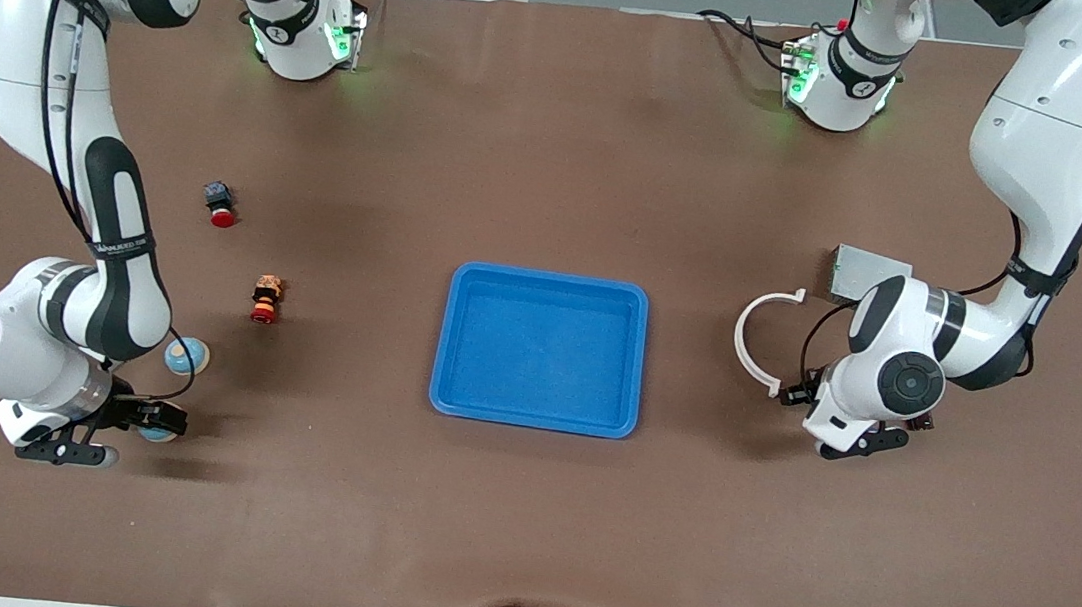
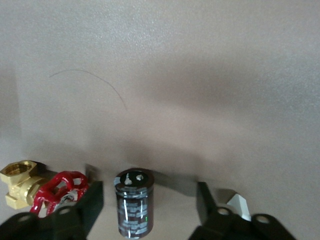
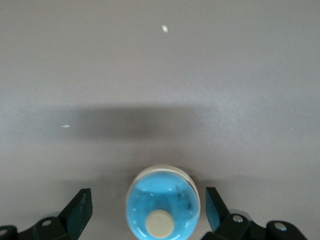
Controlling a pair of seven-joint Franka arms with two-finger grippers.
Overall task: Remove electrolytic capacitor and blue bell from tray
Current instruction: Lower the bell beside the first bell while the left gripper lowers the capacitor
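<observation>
The capacitor (image 2: pixel 134 207), a black cylinder with pale print, stands upright on the brown table. My left gripper (image 2: pixel 149 202) is open around it, one finger on each side with a gap to both. In the front view the left gripper (image 1: pixel 854 432) is low at the left arm's end of the table and hides the capacitor. The bell (image 3: pixel 162 205) is a round blue dome with a cream button on top. My right gripper (image 3: pixel 147 207) is open astride it, touching neither side. In the front view only the bell's edge (image 1: pixel 155 433) shows under the right gripper (image 1: pixel 120 435).
A blue tray (image 1: pixel 457 335) lies at the table's middle. A brass valve with a red handwheel (image 2: pixel 37 190) sits beside the capacitor. A second blue bell (image 1: pixel 187 356), two red-capped parts (image 1: pixel 222 205) (image 1: pixel 266 300), a white arc (image 1: pixel 749 330) and a grey box (image 1: pixel 864 272) lie around.
</observation>
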